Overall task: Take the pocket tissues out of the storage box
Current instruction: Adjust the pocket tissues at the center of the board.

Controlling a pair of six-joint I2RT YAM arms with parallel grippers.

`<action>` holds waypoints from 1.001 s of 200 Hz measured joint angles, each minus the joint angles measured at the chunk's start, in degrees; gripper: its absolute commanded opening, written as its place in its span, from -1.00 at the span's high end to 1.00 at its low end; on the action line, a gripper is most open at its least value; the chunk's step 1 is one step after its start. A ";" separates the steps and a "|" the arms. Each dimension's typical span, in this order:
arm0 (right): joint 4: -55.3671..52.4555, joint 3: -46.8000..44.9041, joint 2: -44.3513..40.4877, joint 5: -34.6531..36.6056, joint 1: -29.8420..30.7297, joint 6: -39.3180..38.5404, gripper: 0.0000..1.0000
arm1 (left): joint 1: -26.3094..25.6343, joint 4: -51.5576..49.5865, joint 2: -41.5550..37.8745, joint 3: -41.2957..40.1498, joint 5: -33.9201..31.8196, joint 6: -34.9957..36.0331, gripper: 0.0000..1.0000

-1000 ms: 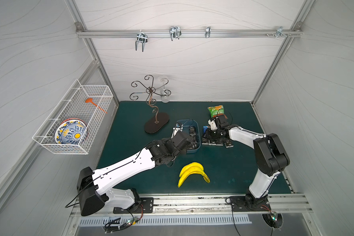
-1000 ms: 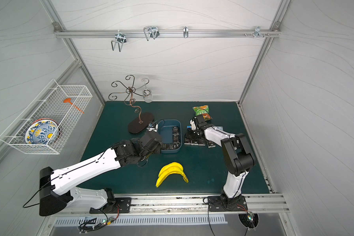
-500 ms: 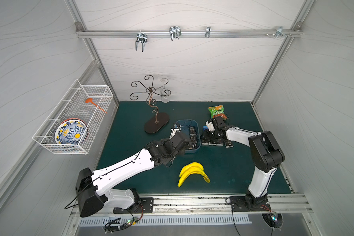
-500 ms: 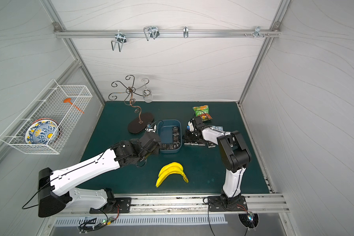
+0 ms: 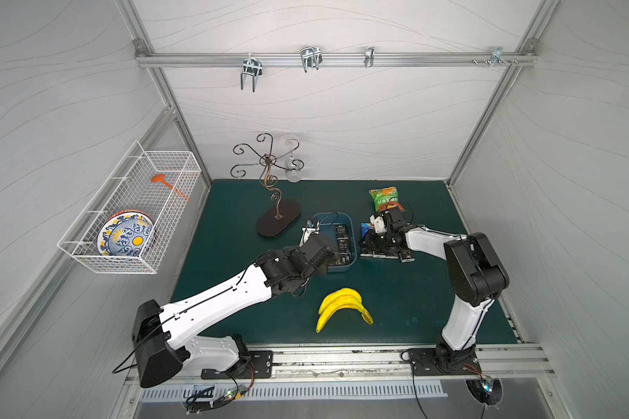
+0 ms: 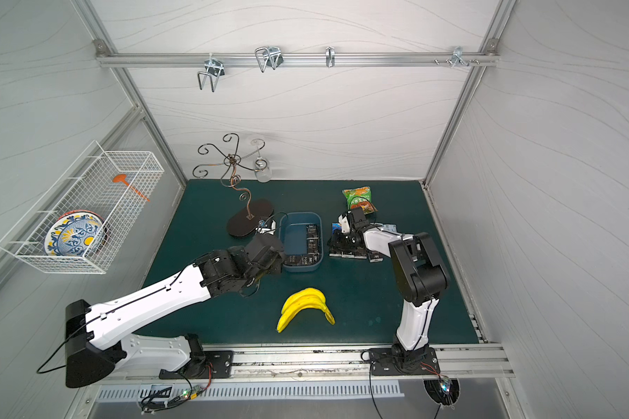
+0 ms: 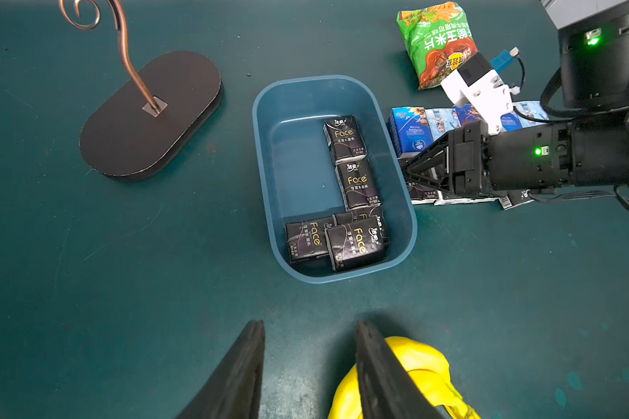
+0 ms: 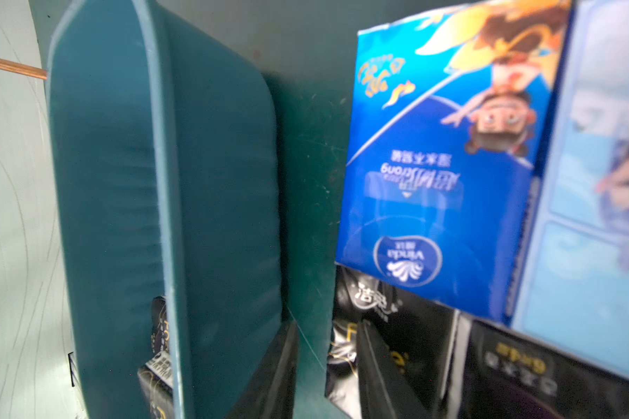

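Five packs remain in the box ahead of the left fingers, a pile lies out beside the right fingers; both pairs narrowly parted, empty.

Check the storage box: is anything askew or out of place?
Only mildly. In the storage box, one black tissue pack lies tilted across a second pack at the end nearest the bananas. Nothing looks spilled or torn.

White shells clad the left arm and right arm, with black joints, black cables, tapered black fingers, green wrist lights.
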 measured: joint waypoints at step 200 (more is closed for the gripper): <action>-5.81 2.82 -6.91 0.92 1.46 -2.16 0.24 | 0.02 0.00 0.33 0.00 -0.02 0.00 0.09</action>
